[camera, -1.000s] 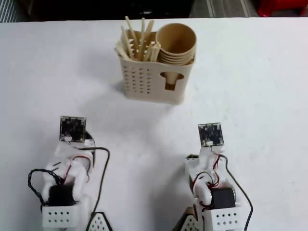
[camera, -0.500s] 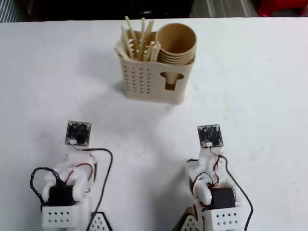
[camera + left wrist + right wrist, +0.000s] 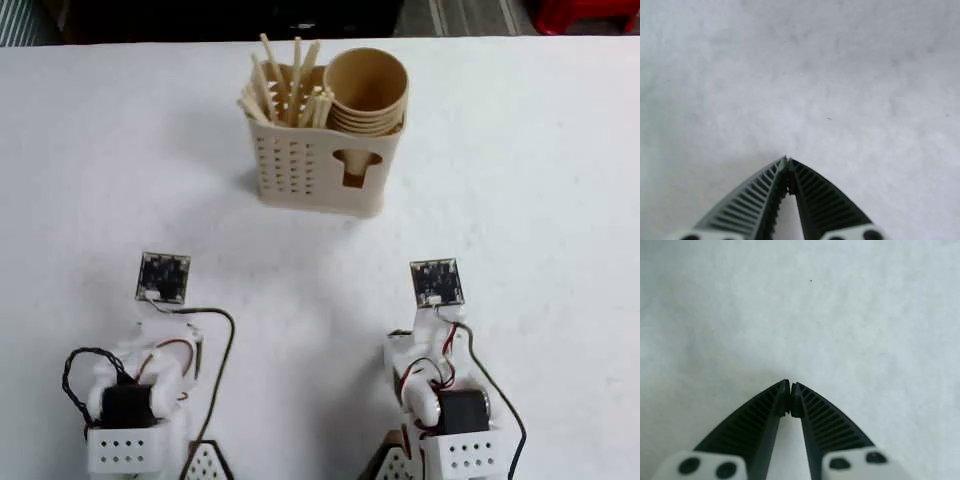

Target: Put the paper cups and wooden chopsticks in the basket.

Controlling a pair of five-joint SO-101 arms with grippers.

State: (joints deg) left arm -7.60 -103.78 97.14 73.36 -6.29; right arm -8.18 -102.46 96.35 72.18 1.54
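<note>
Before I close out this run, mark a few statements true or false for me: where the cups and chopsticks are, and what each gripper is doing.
1. The paper cups are stacked inside the basket. True.
2. The wooden chopsticks stand in the same basket, beside the cups. True.
3. The left gripper holds a chopstick. False: it is shut on nothing, over the bare table.
4. The right gripper is wide open. False: its fingers are closed together and it holds nothing.
</note>
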